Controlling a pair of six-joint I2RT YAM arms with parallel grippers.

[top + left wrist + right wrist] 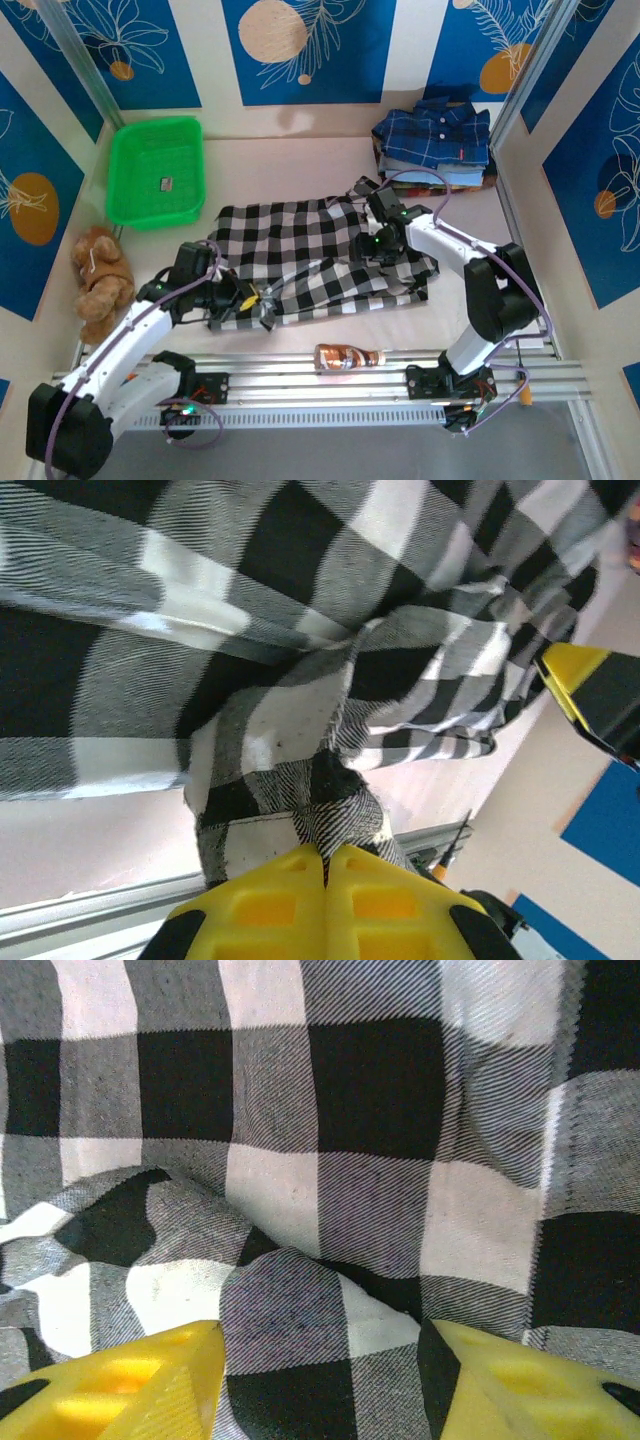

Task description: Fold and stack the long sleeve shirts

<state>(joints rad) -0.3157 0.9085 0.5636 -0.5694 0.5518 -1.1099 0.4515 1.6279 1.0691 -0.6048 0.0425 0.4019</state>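
Note:
The black-and-white checked shirt (310,250) lies partly folded and rumpled across the middle of the table. My left gripper (262,297) is at its near left corner, shut on a pinch of the cloth (345,800), which bunches up right at the yellow fingertips (325,855). My right gripper (372,243) is down on the shirt's right side, open. Its yellow fingers (150,1385) stand apart on either side of a raised ridge of checked cloth (300,1310). A stack of folded plaid shirts (435,135), the top one navy blue, sits at the back right.
A green plastic basket (157,170) stands at the back left. A brown plush toy (100,272) lies by the left wall. A brown bottle (348,357) lies on the metal rail at the near edge, between the arm bases.

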